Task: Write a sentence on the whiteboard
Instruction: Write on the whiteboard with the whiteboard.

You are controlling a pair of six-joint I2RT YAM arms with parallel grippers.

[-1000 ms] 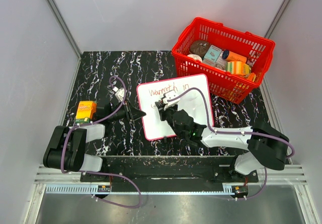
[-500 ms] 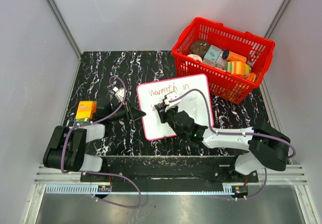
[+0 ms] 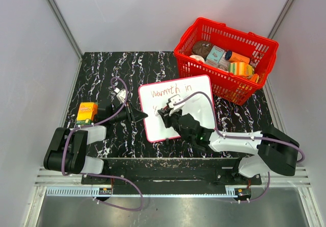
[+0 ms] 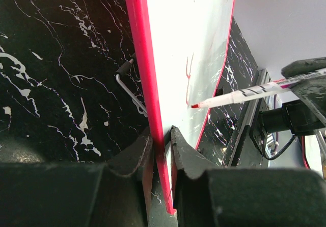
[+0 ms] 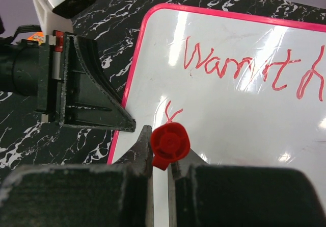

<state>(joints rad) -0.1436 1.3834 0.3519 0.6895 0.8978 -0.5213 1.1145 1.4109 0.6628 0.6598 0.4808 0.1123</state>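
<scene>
The whiteboard (image 3: 196, 97) stands at a slant on the black marbled table, white with a thin red frame. The sentence (image 3: 172, 90) reads "Warmth in" on the first line; two joined red strokes start the second line. My left gripper (image 3: 142, 116) is shut on the board's left edge (image 4: 153, 109). My right gripper (image 3: 164, 111) is shut on a red marker (image 5: 170, 144), whose tip (image 4: 195, 105) is at the board just below those strokes. In the right wrist view the left gripper's fingers (image 5: 94, 102) clamp the frame.
A red basket (image 3: 226, 58) with several packaged goods stands at the back right, touching the board's far corner. An orange and yellow box (image 3: 86, 112) lies at the left. A metal wire stand (image 4: 128, 86) shows beside the board's edge.
My right gripper has shifted slightly down with the marker, near the start of the second line. The left gripper has not moved.
</scene>
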